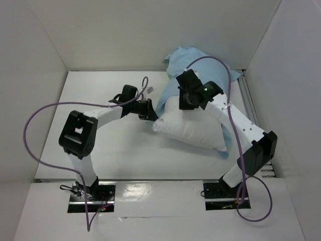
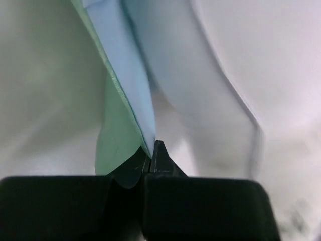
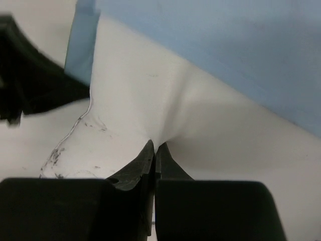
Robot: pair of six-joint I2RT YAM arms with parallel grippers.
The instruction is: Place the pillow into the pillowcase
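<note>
Left gripper (image 2: pixel 152 153) is pinched shut on the pillowcase (image 1: pixel 186 57) edge, just at the pillow (image 1: pixel 193 129)'s left end. Right gripper (image 3: pixel 155 150) clamps the pillow's far edge. Pillow lies centre-right, long axis left-right, with the pillowcase under it and bunched beyond.

Surface (image 1: pixel 115 150): open left and near of pillow (image 1: pixel 195 133). Back-right corner: blocked by pillowcase (image 1: pixel 188 57), heaped against wall (image 1: pixel 150 35). Left pincer (image 1: pixel 149 113) crowds pillow's left end and right pincer (image 1: pixel 184 104) pillow's far edge.

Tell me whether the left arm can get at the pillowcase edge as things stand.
Likely yes: the left gripper is shut on the pillowcase edge beside the pillow, with nothing in between.
</note>
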